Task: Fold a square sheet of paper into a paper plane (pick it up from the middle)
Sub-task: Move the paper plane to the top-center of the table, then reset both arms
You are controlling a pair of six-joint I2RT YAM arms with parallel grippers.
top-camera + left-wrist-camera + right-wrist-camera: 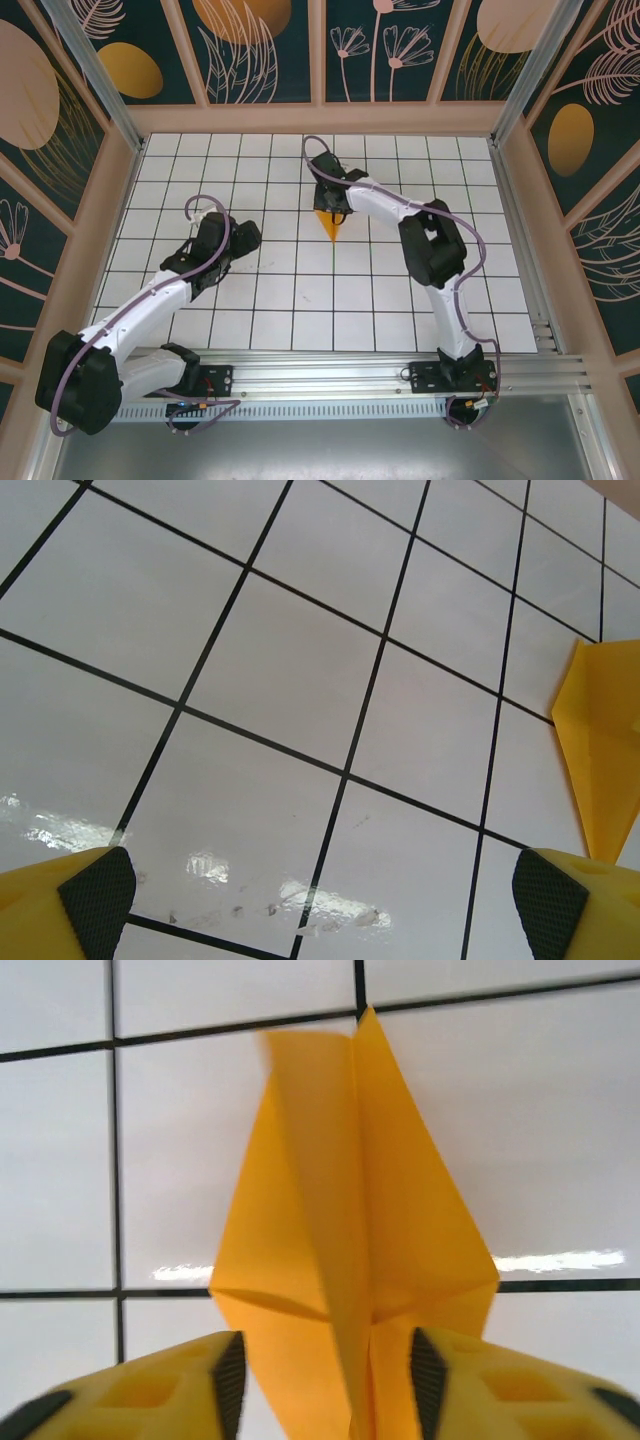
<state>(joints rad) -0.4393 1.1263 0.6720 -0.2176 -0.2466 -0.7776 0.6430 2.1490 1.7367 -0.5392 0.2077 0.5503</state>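
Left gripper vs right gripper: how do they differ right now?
1. The left gripper is wide open; the right gripper is open more narrowly.
2. The left gripper has bare table between its fingers; the right gripper straddles the wide end of the paper plane.
3. From above, the right gripper reaches farther across the table than the left gripper.
Shared: yellow fingers with black pads.

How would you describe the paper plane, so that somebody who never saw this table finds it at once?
Look at the far middle of the white tiled table with black grid lines. There the right gripper hangs over the paper plane, whose tip points toward the near edge. It is a narrow orange-yellow dart with a centre crease, the one coloured thing on the tiles.
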